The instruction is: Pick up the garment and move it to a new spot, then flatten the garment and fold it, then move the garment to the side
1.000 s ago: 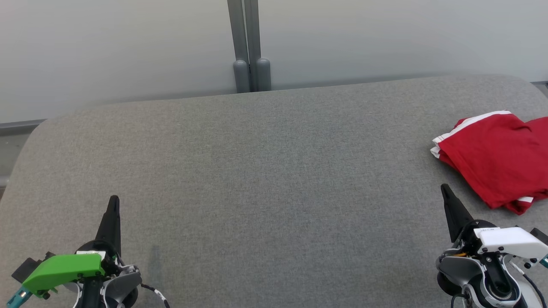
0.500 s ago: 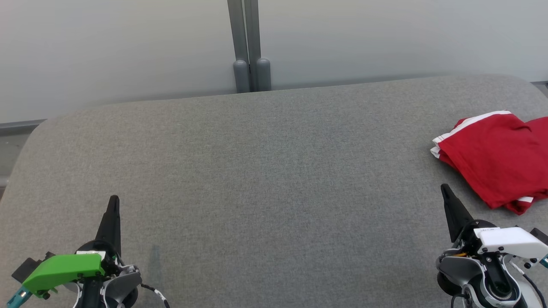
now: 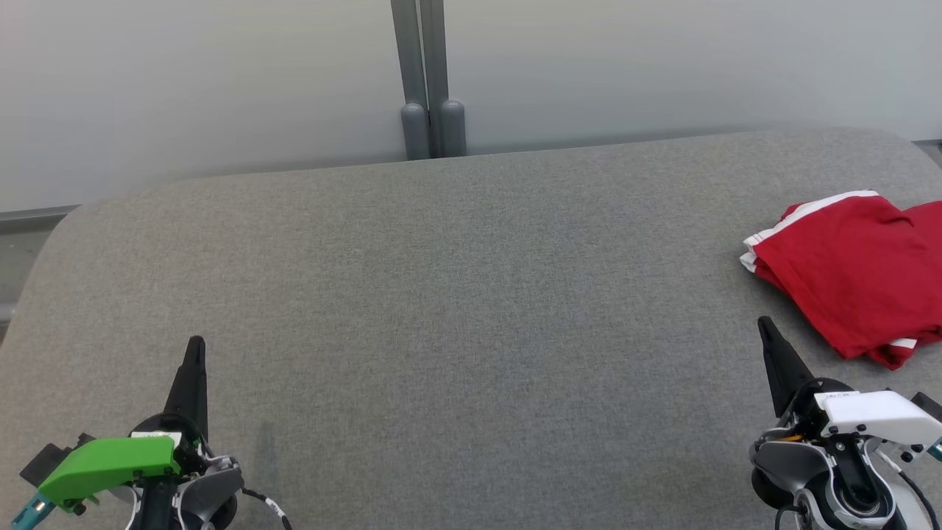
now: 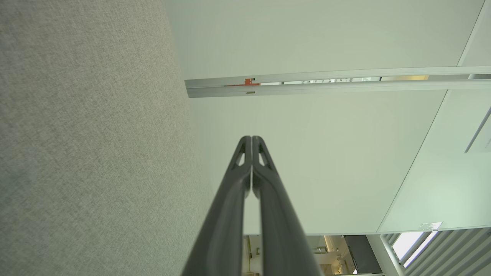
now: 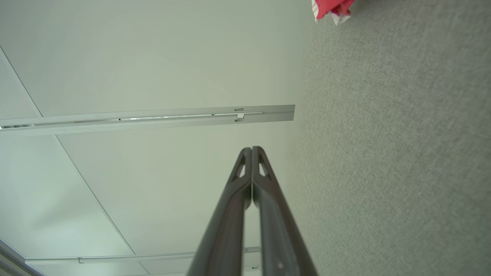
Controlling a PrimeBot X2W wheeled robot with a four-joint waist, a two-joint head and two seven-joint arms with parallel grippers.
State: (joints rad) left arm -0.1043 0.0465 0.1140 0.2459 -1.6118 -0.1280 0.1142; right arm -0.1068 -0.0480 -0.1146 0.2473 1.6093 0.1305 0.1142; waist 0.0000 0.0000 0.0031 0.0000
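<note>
A red garment with white trim lies bunched in a loose fold at the far right of the grey fabric surface, partly cut off by the head view's edge. A corner of the garment peeks in at the top of the right wrist view. My right gripper sits at the lower right, shut and empty, just short of the garment's near edge. My left gripper rests at the lower left, also shut with nothing in it. In both wrist views the fingertips meet: left gripper, right gripper.
The grey surface has rounded corners and ends at a pale wall behind it. A grey post runs up the wall at the middle of the far edge. Bare floor shows past the surface's left corner.
</note>
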